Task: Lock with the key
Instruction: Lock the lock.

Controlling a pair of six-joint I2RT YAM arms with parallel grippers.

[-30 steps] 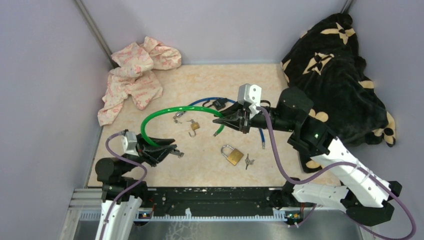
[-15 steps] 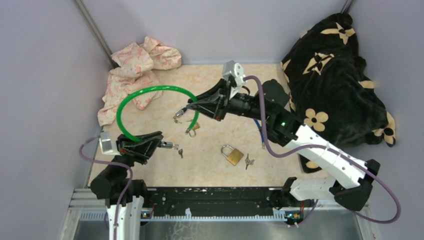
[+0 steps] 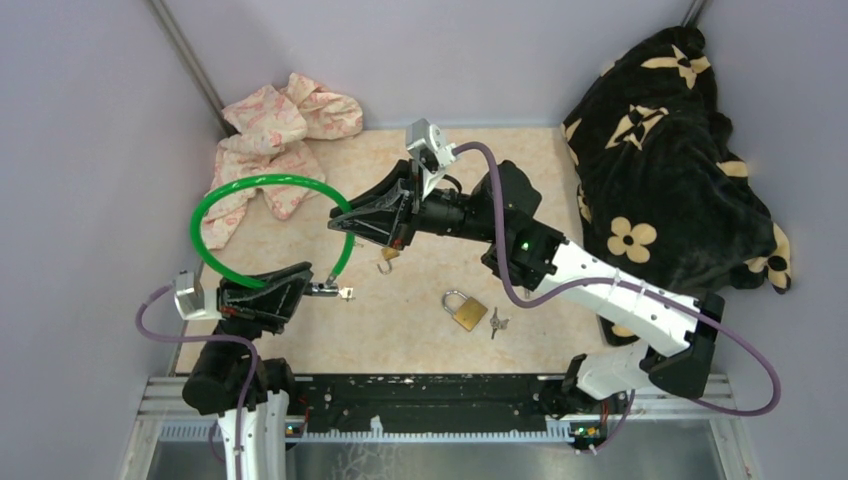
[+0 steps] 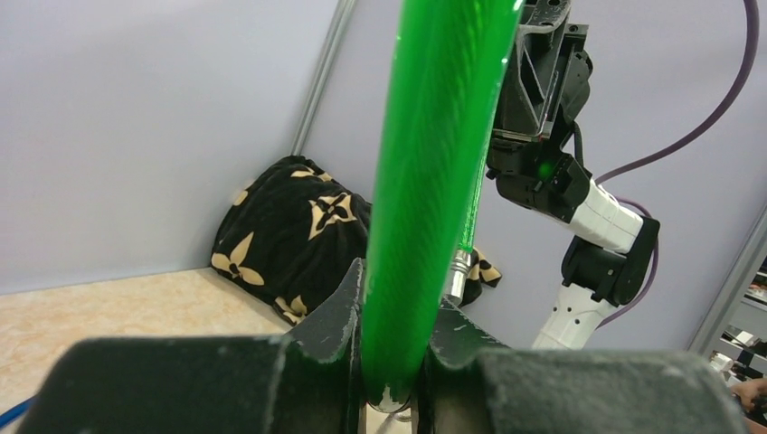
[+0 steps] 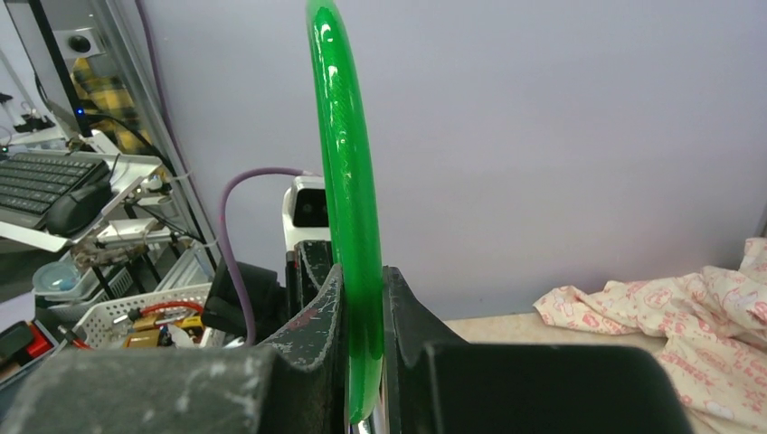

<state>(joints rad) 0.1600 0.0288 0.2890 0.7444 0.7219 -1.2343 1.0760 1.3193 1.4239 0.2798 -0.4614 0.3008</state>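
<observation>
The green cable lock (image 3: 250,181) arched over the left of the frame, lifted off the table (image 3: 420,340), its two ends near each other but apart, so joining them and turning the key looked undone. My left gripper (image 3: 308,288) pinched one end from lower left; my right gripper (image 3: 345,222), reaching across from lower right, pinched the other.

Top view: I look down from above and behind onto the table (image 3: 420,335). Left wrist view: close-up, facing right and far, toward the black blanket (image 4: 289,217). Right wrist view: close-up, facing left, pink cloth (image 5: 687,334) at its edge. All share the green cable (image 3: 262,179).
</observation>
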